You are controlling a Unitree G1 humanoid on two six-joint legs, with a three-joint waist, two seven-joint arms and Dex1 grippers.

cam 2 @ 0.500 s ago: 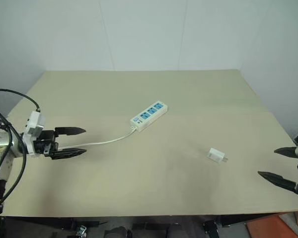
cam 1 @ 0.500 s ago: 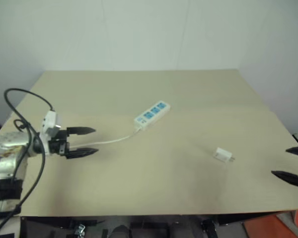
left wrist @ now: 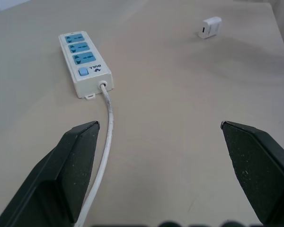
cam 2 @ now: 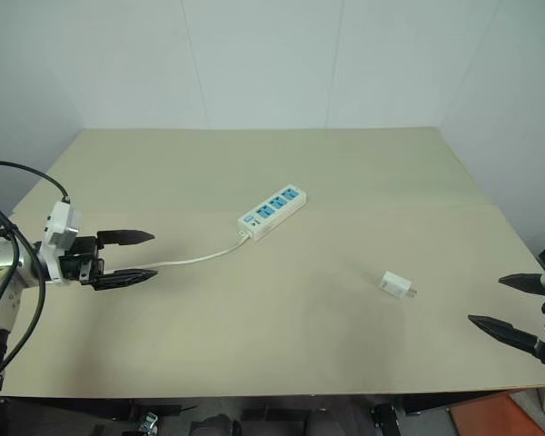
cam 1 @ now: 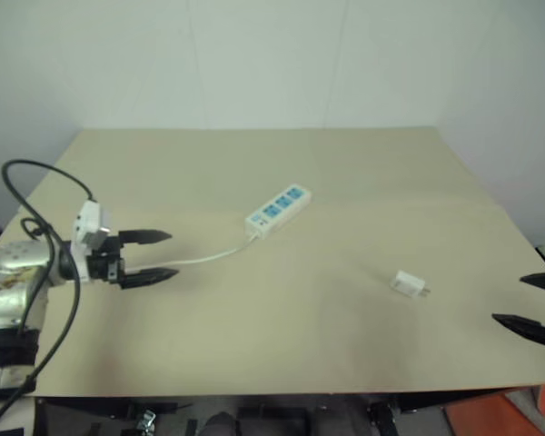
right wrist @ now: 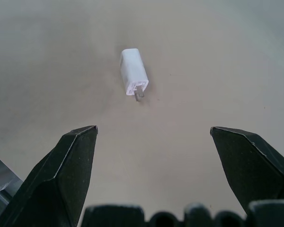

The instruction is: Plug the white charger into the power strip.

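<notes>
While both arms hover low over the pale beige table (cam 2: 363, 173), nothing is held. Small white cube-shaped charger (cam 2: 396, 284) lies flat on the table toward the near right, short metal prongs pointing right and slightly near, toward the right arm. Long white power strip (cam 2: 272, 210) with three blue socket faces lies around mid-table, well apart from the charger, its long axis running from near-left to far-right; switch end nearest the left arm, thin white cord (cam 2: 195, 260) trailing off toward it. Right tool (cam 2: 511, 309) sits at the near right edge, black fingers spread wide, empty, aimed leftward at the charger; in its wrist view the charger (right wrist: 134, 72) lies straight ahead between the finger lines, prongs toward the tool. Left tool (cam 2: 132, 257) at the near left, fingers likewise apart and empty, hovering just over the cord, with the strip (left wrist: 84, 63) ahead. Judgement: right arm is clearly the nearer one to the charger, and the pickup turns on reaching ahead and left to the body, approaching from the prong side.
</notes>
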